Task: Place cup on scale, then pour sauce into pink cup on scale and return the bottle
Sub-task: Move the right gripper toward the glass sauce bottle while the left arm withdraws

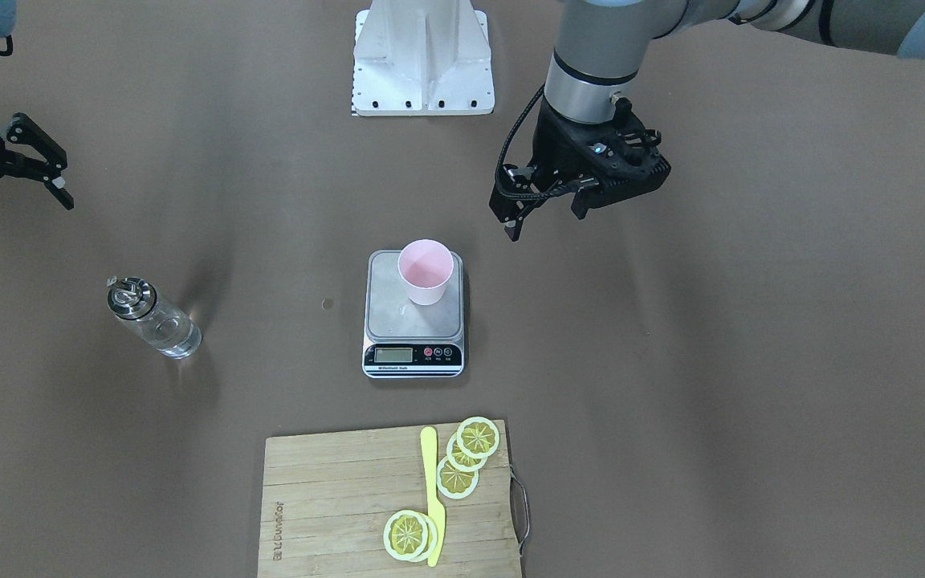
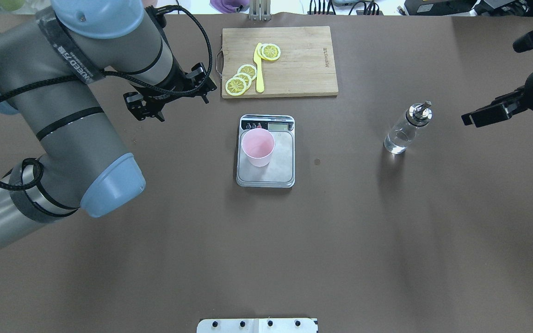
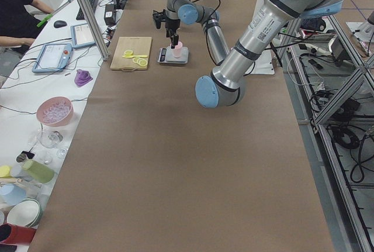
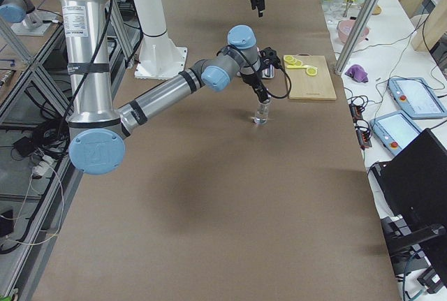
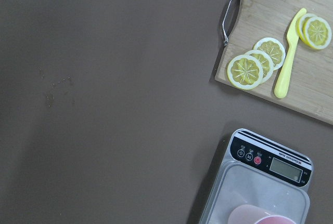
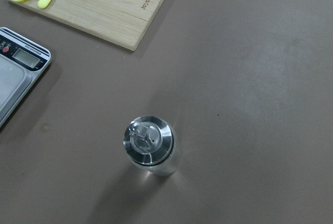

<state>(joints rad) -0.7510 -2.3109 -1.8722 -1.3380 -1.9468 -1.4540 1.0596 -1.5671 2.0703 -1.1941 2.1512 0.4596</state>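
The pink cup [image 1: 426,273] stands upright on the back part of the scale [image 1: 414,323], on its silver plate [image 2: 281,163]. The clear glass bottle [image 1: 153,321] with a silver pourer cap stands upright on the table, apart from the scale; clear liquid shows in it [image 2: 398,141]. My left gripper [image 1: 546,225] is open and empty, raised above the table beside the scale. My right gripper [image 1: 25,221] is open and empty, raised beyond the bottle. The right wrist view looks down on the bottle cap [image 6: 148,141]. The left wrist view shows the scale [image 5: 270,193] and the cup's rim [image 5: 255,216].
A wooden cutting board [image 1: 334,506] with lemon slices [image 1: 466,453] and a yellow knife [image 1: 432,498] lies across the scale from the robot. The robot's white base [image 1: 422,56] is at the table's near edge. Bare brown table [image 2: 340,240] surrounds the scale.
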